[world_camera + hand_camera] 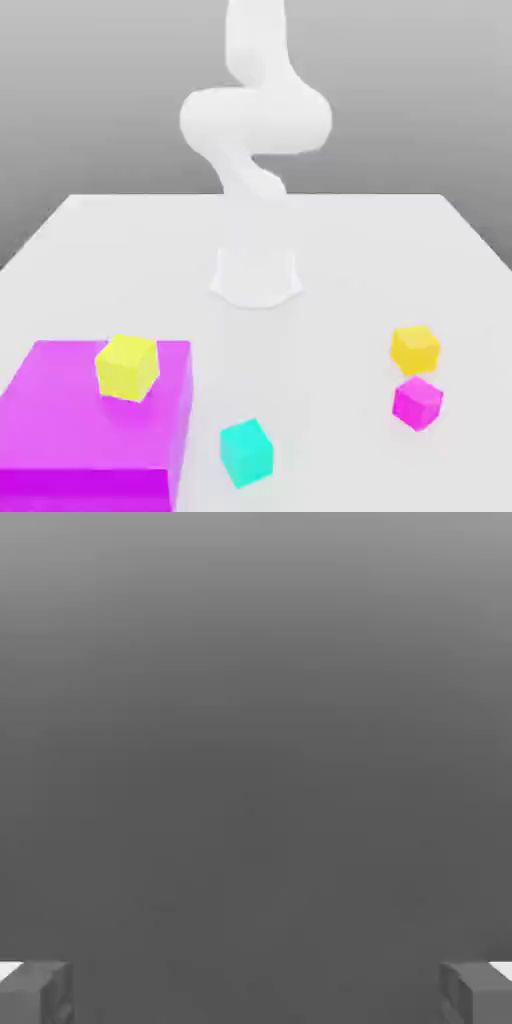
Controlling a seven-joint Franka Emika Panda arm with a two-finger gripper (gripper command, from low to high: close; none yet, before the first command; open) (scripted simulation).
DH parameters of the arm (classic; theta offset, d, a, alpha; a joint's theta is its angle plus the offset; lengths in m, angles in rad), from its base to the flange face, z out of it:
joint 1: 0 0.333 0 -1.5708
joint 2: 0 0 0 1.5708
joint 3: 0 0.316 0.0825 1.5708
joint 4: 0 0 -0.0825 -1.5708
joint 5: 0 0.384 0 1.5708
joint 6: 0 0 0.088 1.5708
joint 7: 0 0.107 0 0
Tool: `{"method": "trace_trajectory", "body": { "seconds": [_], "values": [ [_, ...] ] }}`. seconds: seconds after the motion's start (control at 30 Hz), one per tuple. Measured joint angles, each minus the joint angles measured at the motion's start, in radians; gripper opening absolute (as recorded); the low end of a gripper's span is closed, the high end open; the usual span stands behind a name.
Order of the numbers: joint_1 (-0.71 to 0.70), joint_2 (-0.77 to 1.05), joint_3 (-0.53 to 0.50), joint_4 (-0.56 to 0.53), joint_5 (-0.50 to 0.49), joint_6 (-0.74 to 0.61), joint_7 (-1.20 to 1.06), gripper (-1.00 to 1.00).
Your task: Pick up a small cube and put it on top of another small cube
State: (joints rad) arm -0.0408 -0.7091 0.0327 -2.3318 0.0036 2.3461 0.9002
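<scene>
The small teal cube (246, 452) rests on the white table near the front edge, just beside the big magenta block. The amber cube (415, 347) sits toward the exterior view's right, with a small magenta cube (417, 402) right in front of it. The white arm (255, 125) rises at the back of the table, folded high above its base (256, 277). In the hand view my gripper (256, 992) is open, its two grey fingertips (40, 992) set far apart, with plain grey background and nothing between them.
A large flat magenta block (60, 420) fills the front of the exterior view's left, and a lemon-yellow cube (127, 367) stands on top of it. White table surface (330, 400) stretches between the teal cube and the amber cube.
</scene>
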Motion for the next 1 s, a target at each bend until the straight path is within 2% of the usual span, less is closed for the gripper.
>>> {"method": "trace_trajectory", "body": {
  "seconds": [0.27,0.53,0.77,0.93,0.97,1.0],
  "values": [
    [-0.118,0.294,0.104,-0.103,-0.012,0.15,0.342,0.0],
    [-0.188,0.585,0.164,-0.204,-0.064,0.296,0.706,0.0],
    [-0.183,0.838,0.147,-0.289,-0.086,0.426,1.001,0.0],
    [-0.132,1.019,0.082,-0.269,-0.148,0.563,1.082,0.0],
    [-0.117,1.054,0.064,-0.263,-0.16,0.591,1.091,-1.0],
    [-0.117,1.054,0.064,-0.263,-0.16,0.591,1.091,-1.0]
  ]
}}
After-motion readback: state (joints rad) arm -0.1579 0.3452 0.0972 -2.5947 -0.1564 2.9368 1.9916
